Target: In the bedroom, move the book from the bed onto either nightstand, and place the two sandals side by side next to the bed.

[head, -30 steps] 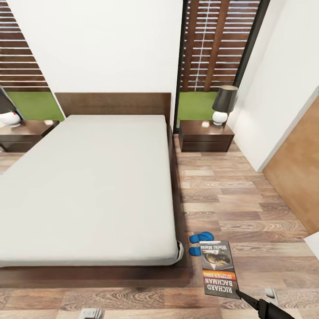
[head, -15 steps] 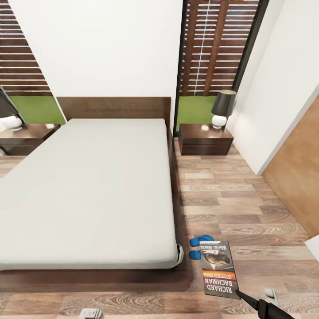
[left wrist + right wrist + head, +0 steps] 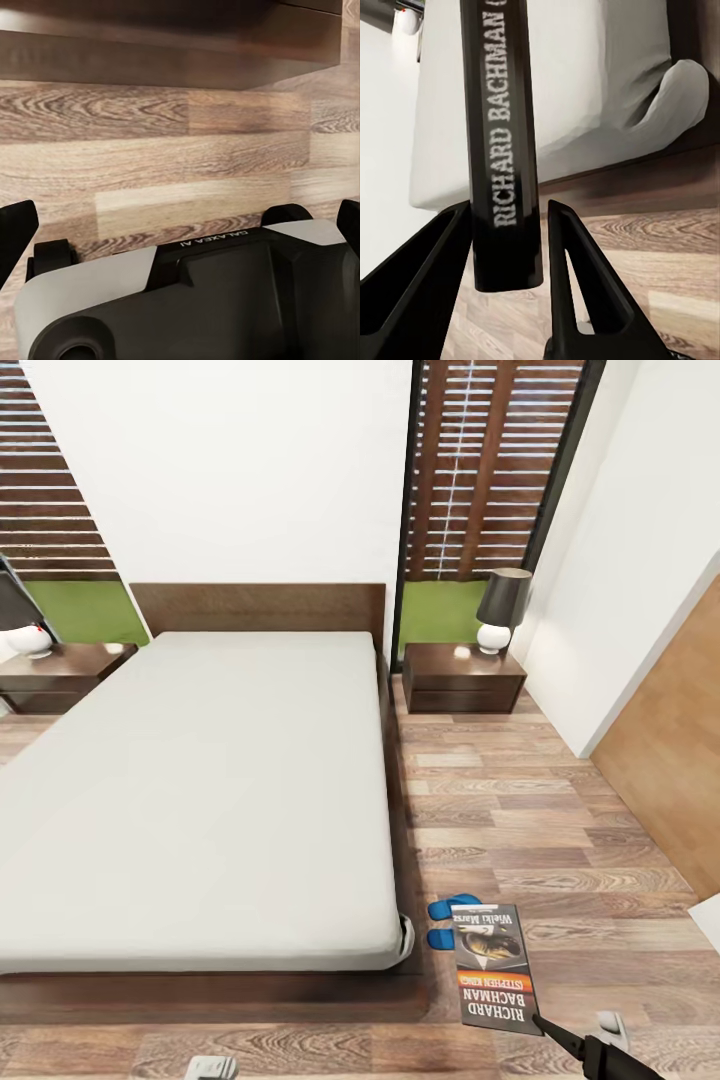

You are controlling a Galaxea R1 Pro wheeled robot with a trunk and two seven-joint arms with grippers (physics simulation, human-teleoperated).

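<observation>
The book (image 3: 493, 965), dark with an orange band and "Richard Bachman" lettering, hangs over the floor at the lower right with my right gripper (image 3: 542, 1022) shut on its near edge. Its spine (image 3: 502, 135) stands between the two black fingers (image 3: 577, 285). The two blue sandals (image 3: 452, 908) (image 3: 439, 938) lie close together on the floor by the bed's foot corner, partly hidden behind the book. The bed (image 3: 200, 790) has a bare pale mattress. One nightstand (image 3: 463, 678) stands right of it, another (image 3: 60, 672) left. My left gripper (image 3: 184, 214) is open above the wooden floor beside the bed frame (image 3: 150, 60).
Each nightstand carries a lamp (image 3: 500, 610). A white wall (image 3: 640, 560) and a brown wooden panel (image 3: 670, 750) bound the floor strip on the right. Slatted windows (image 3: 480, 460) stand behind the bed.
The whole picture has shifted slightly downward, so the camera has moved. The book stays in my right gripper at the same spot in the view.
</observation>
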